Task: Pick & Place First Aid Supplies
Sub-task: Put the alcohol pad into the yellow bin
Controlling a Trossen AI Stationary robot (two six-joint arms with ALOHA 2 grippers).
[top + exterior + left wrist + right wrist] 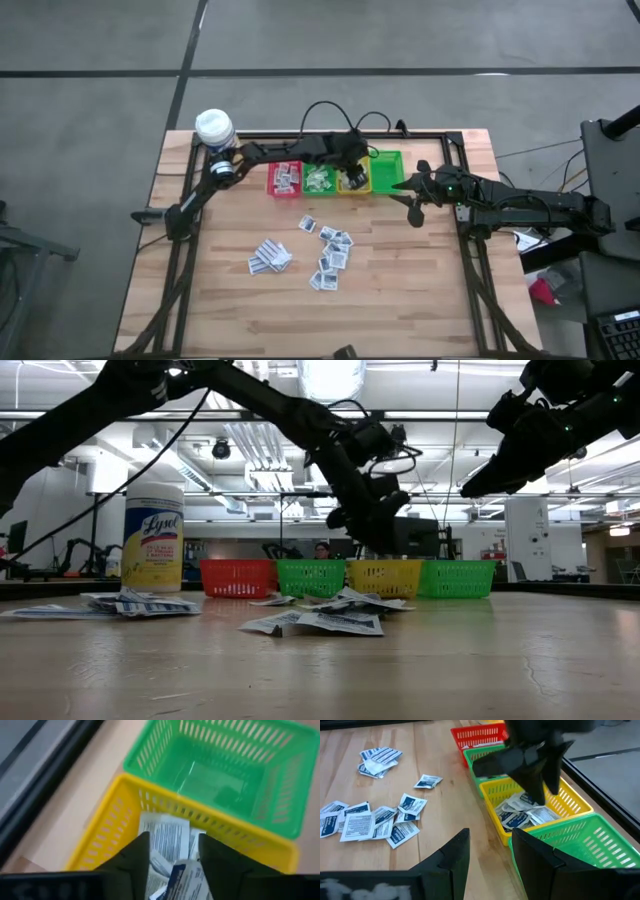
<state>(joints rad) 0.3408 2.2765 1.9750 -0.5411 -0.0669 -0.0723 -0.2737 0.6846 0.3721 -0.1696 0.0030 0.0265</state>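
Several white first aid sachets lie flat on the wooden table in loose heaps (pixel 270 258) (pixel 332 255); they also show in the right wrist view (pixel 375 817). More sachets lie in the yellow bin (pixel 167 837). My left gripper (pixel 172 837) hangs open over the yellow bin (pixel 353 180), fingers pointing down and empty; it also shows in the right wrist view (pixel 540 790). My right gripper (pixel 490 832) is open and empty above the table (pixel 415 208), just in front of the bright green bin (pixel 386 170).
Four bins stand in a row at the table's far side: red (pixel 284 178), green (pixel 319 180), yellow, and bright green, whose floor (pixel 210 780) shows bare. A white-capped yellow bottle (pixel 214 128) stands at the far left corner. A black frame (pixel 462 190) runs around the table.
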